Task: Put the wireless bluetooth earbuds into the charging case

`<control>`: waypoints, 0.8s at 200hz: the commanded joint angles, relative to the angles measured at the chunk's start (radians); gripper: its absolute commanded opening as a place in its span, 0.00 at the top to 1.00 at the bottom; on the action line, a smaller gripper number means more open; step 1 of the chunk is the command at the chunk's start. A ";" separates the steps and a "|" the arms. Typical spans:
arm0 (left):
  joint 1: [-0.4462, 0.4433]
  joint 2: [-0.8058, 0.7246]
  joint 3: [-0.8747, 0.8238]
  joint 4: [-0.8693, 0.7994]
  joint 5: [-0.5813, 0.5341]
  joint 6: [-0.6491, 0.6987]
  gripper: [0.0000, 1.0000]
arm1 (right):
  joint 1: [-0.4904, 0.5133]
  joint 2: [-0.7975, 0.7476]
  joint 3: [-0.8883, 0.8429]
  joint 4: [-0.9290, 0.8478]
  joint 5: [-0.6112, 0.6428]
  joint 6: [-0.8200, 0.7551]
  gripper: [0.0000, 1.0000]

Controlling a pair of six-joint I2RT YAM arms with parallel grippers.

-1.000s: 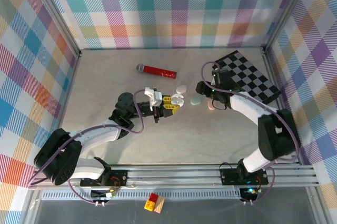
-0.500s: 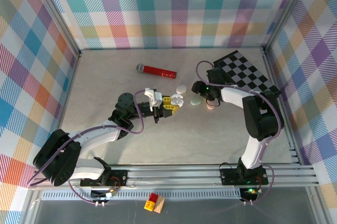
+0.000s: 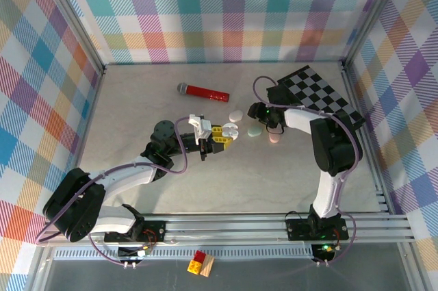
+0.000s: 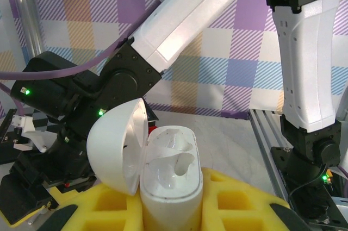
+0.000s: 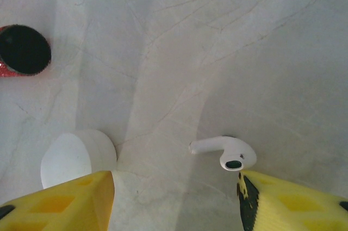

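The left tool (image 3: 224, 135) was clamped on the white case (image 4: 171, 171), its lid swung open and the sockets showing. Further right, the right tool (image 5: 175, 187) hung with jaws apart just over the worktop (image 5: 217, 51), gripping nothing. A white earbud (image 5: 228, 152) lay on its side between the fingers, close by one of them, with its stem pointing toward the other. It looked very light, stiff and glossy, so likely to skid or pop out of a pinch. The best hold seemed a gentle one across the rounded head, leaving the stem free for a socket.
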 commanded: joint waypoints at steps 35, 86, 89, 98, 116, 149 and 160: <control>0.008 -0.036 0.001 -0.029 -0.003 0.043 0.88 | -0.024 0.081 0.114 -0.076 -0.020 -0.063 0.45; 0.008 -0.043 0.002 -0.054 -0.009 0.067 0.88 | -0.025 0.131 0.239 -0.206 -0.061 -0.182 0.55; 0.008 -0.043 0.002 -0.056 -0.010 0.069 0.88 | -0.025 0.132 0.245 -0.220 -0.058 -0.192 0.55; 0.009 -0.044 0.001 -0.057 -0.011 0.068 0.88 | -0.025 0.131 0.270 -0.265 -0.043 -0.225 0.56; 0.013 -0.045 -0.005 -0.050 -0.013 0.069 0.88 | -0.023 0.127 0.327 -0.375 -0.005 -0.308 0.55; 0.039 -0.033 -0.037 0.011 -0.015 0.046 0.89 | -0.014 0.165 0.474 -0.612 0.015 -0.548 0.53; 0.049 -0.027 -0.047 0.037 -0.011 0.029 0.89 | -0.006 0.190 0.526 -0.689 0.029 -0.631 0.52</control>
